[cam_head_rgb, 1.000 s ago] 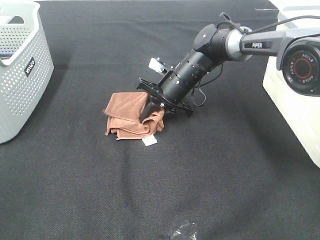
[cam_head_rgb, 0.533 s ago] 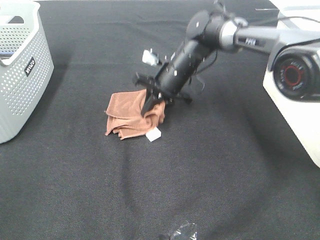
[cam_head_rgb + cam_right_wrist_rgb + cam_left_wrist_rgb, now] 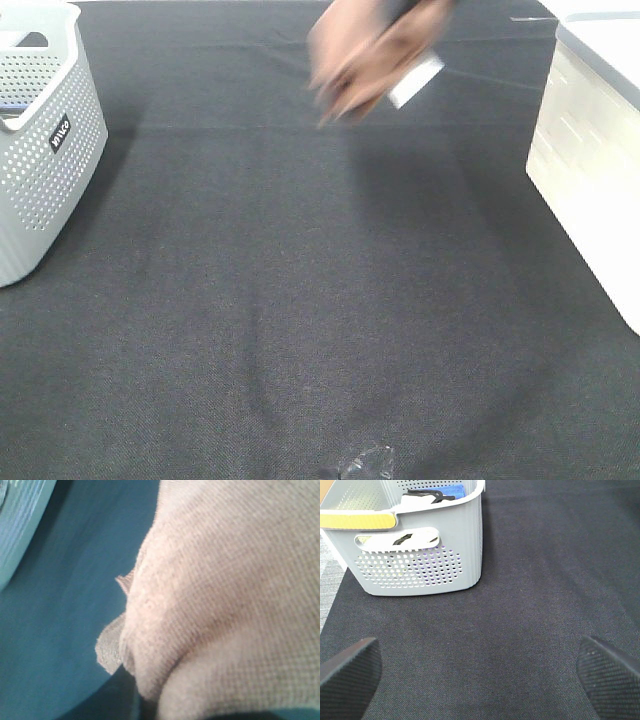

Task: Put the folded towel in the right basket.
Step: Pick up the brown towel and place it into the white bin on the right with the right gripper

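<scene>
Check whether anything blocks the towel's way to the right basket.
Nothing visible does. The towel, blurred, is up in the air; the right basket stands at the right edge of the high view, with only bare black cloth between them.

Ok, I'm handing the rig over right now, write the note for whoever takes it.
Left gripper: open, empty, above the black cloth near the left basket.
Right gripper: hidden behind the folded towel, which is in the air and blurred, so evidently gripped.
Done: towel picked up.
Left: carry it over the right basket and release.
</scene>
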Controlling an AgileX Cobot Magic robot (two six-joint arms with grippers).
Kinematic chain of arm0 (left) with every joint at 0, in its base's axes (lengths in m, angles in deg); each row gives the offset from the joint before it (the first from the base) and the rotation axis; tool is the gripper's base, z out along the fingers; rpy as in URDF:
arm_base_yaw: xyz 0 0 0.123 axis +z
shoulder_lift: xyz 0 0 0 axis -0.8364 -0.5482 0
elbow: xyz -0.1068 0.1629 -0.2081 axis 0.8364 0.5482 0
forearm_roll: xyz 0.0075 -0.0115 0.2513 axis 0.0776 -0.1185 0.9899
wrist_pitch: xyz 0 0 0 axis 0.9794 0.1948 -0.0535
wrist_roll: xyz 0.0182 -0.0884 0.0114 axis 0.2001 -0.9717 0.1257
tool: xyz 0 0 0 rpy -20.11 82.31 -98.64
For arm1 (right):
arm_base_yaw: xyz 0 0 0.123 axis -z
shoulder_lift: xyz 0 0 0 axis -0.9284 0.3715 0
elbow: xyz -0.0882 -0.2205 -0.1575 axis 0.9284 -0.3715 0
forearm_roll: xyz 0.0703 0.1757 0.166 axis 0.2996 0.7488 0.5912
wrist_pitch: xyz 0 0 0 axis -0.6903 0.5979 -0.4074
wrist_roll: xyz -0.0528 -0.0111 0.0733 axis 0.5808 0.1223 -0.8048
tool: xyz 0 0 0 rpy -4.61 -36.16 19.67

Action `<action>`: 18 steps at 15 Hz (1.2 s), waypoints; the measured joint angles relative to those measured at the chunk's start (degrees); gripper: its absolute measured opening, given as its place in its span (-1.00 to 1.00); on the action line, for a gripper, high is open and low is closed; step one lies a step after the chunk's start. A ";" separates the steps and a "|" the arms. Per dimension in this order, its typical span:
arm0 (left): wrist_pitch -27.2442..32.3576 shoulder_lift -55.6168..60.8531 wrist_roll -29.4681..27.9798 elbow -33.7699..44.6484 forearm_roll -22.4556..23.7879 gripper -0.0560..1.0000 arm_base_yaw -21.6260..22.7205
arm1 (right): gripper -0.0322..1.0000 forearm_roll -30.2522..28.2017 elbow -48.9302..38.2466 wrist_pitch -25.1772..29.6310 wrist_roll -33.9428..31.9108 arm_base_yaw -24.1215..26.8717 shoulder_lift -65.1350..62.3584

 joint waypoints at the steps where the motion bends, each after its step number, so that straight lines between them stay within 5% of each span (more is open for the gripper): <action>1: 0.00 0.00 0.00 0.00 0.00 0.98 0.00 | -0.60 -0.40 -0.34 0.00 -0.06 4.76 -4.18; 2: 0.00 0.00 0.00 0.00 0.00 0.98 0.00 | -0.60 -0.40 -0.34 0.00 -0.06 4.76 -4.18; 7: 0.00 0.00 0.00 0.00 0.00 0.98 0.00 | -0.60 -1.89 -4.01 0.00 -0.97 29.97 -9.40; 10: 0.00 0.00 0.00 0.00 0.00 0.98 0.00 | -0.60 -2.06 -11.12 0.06 0.57 34.66 -4.70; 14: 0.00 0.00 0.00 0.00 0.00 0.98 0.00 | -0.60 -4.24 -12.61 0.06 -0.40 34.95 1.83; 16: 0.00 0.00 0.00 0.00 0.00 0.98 0.00 | -0.20 -7.10 -12.72 0.06 -2.75 34.95 2.01; 18: 0.00 0.00 0.00 0.00 0.00 0.98 0.00 | 0.69 -11.23 -12.72 0.06 -3.95 34.95 2.01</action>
